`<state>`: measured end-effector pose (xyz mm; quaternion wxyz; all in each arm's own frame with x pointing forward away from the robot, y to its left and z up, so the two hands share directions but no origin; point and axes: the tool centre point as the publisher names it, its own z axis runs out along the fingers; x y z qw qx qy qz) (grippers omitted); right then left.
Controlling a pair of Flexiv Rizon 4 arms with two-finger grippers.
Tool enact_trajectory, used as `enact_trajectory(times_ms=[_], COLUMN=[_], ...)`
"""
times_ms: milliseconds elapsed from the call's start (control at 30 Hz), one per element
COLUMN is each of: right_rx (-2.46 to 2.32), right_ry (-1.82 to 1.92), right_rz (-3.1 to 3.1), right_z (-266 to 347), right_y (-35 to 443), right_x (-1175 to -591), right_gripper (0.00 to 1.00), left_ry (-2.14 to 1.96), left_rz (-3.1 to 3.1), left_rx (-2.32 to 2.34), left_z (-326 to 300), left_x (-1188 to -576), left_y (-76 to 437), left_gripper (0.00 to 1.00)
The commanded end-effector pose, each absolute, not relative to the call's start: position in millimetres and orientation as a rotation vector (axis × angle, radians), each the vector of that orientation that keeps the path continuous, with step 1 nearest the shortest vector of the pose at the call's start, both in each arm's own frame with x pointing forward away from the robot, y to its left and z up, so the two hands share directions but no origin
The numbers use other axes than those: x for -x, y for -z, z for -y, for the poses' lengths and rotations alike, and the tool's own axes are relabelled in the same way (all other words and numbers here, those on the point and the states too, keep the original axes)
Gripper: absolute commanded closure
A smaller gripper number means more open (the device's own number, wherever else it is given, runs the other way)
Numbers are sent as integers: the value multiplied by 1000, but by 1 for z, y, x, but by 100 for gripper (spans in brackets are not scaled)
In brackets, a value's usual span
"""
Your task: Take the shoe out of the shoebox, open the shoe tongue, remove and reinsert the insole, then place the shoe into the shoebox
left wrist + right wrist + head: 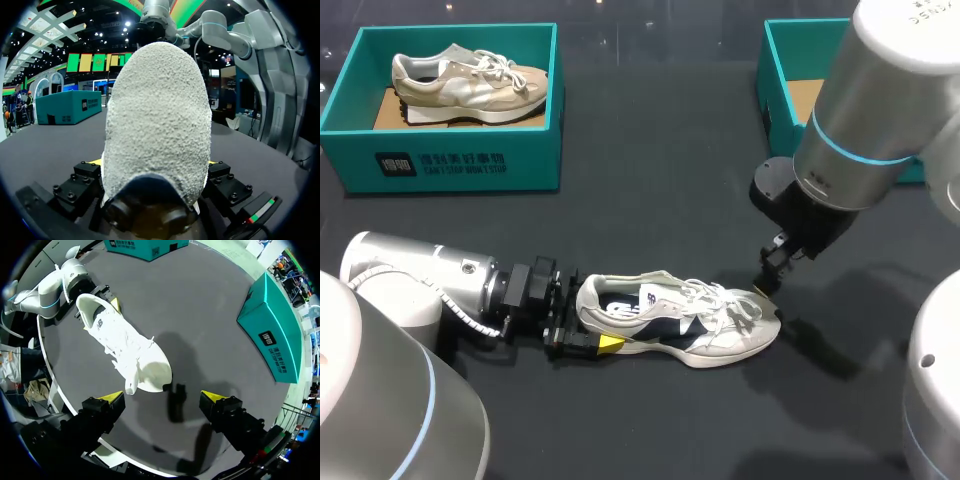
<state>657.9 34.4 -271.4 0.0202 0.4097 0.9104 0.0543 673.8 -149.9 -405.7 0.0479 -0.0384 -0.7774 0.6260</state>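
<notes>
A white and navy shoe [680,325] lies on its sole on the dark table, toe to the right. My left gripper [590,318] is at its heel, one finger on each side, shut on the shoe. In the left wrist view the grey heel [156,115] fills the space between the fingers. My right gripper [772,275] hangs just above the toe. It is open with nothing between its fingers [112,399], and the shoe [125,347] lies ahead of it. A teal shoebox [780,70] at the back right is partly hidden by my right arm.
A second teal shoebox [440,165] at the back left holds a beige shoe [470,80]. The dark tabletop [650,200] lies bare between the boxes and the shoe. The near table edge runs close under my right gripper in the right wrist view.
</notes>
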Motion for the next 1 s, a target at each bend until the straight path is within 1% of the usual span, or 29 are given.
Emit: enact_trajectory(times_ms=[33,267,500,767,1000], right_rx=[-1269,-1269,-1324,-1492,-1518], right_ry=[-187,-187,-74,60,115], right_rz=[-2822,-2822,-2783,-2681,-2663], right_z=[-30,-30,-55,-72,-93], right_y=[272,272,275,271,276], right_x=[-655,-655,-655,-655,-656], right_gripper=[0,0,0,0,0], left_ry=[-1909,-1909,-1909,-1909,-1909], left_rz=[2371,2371,2371,2371,2371], left_rx=[117,117,117,117,117], left_z=[149,149,149,149,149], left_x=[-673,-673,-673,-673,-673], left_y=[405,405,405,405,405], left_gripper=[100,100,100,100,100])
